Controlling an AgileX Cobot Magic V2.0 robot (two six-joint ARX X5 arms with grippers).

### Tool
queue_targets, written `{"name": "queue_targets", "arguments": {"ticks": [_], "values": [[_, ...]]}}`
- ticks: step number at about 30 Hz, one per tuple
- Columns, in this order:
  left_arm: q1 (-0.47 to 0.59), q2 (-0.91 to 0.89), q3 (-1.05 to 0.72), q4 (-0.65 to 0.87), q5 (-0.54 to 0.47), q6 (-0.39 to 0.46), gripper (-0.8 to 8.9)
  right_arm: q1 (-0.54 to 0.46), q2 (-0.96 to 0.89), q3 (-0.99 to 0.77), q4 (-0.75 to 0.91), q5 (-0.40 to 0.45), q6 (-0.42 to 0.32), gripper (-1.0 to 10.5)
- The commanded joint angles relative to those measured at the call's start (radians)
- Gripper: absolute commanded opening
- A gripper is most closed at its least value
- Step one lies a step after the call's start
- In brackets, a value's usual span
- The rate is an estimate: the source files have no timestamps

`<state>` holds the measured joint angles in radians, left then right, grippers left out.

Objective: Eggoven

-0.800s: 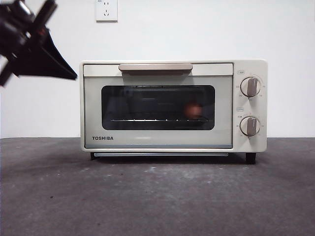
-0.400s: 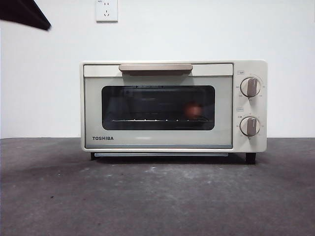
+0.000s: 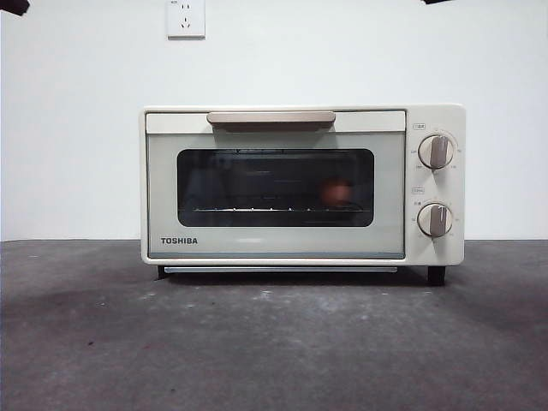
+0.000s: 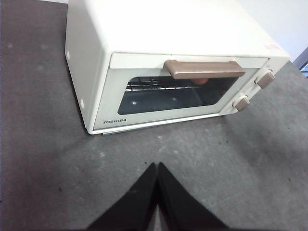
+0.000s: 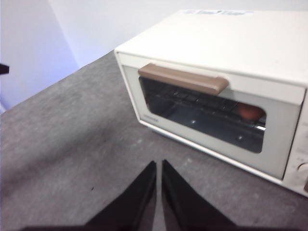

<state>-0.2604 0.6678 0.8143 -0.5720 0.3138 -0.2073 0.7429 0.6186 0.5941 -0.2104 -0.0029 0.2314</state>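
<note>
The egg [image 3: 337, 192] lies on the rack inside the closed oven [image 3: 301, 184], toward its knob side, and the dark arm that was beside the oven a second ago has gone up, so both the left gripper [image 4: 157, 169] and right gripper [image 5: 159, 167], jaws together and empty, hang above the table [image 3: 274, 342] in front of the oven, and the task looks finished.

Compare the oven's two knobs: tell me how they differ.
The upper knob sits above the lower knob on the oven's right panel. The upper knob's bar stands about upright, the lower knob's too. Both are the same size, round, cream with a brownish bar.
</note>
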Motion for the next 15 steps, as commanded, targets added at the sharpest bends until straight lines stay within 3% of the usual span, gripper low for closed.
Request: {"name": "queue_targets", "arguments": {"ticks": [1, 15], "values": [[-0.004, -0.002, 0.014, 0.01, 0.0, 0.016, 0.06, 0.01, 0.0, 0.0, 0.007, 0.004, -0.01, 0.0], [-0.004, -0.002, 0.014, 0.019, 0.0, 0.012, 0.07, 0.009, -0.001, 0.0, 0.008, 0.004, -0.008, 0.0]]}}
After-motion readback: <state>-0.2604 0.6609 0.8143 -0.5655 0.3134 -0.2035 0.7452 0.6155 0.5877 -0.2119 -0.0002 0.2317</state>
